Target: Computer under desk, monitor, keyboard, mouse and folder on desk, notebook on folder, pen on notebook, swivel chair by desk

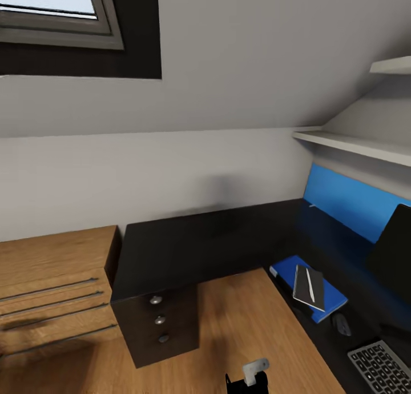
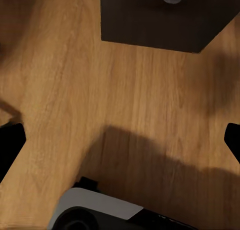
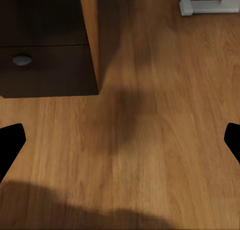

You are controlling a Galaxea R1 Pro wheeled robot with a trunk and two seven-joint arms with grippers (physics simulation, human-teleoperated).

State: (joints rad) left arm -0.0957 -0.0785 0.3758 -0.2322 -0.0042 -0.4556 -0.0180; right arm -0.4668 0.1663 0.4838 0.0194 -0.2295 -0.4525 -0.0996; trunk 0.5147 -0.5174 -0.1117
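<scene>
Head view, lower right of frame: desk (image 1: 188, 240) bearing folder (image 1: 285, 268), notebook (image 1: 301, 285), pen (image 1: 310, 285), mouse (image 1: 342, 324), keyboard (image 1: 381, 366), monitor (image 1: 394, 257). Stack apparently complete; chair positioning likely remains, needing a turn. Left gripper (image 2: 120, 140) and right gripper (image 3: 120, 140): spread wide, empty, over floor.

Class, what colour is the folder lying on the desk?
Bright blue folder; clearest in the head view.
</scene>
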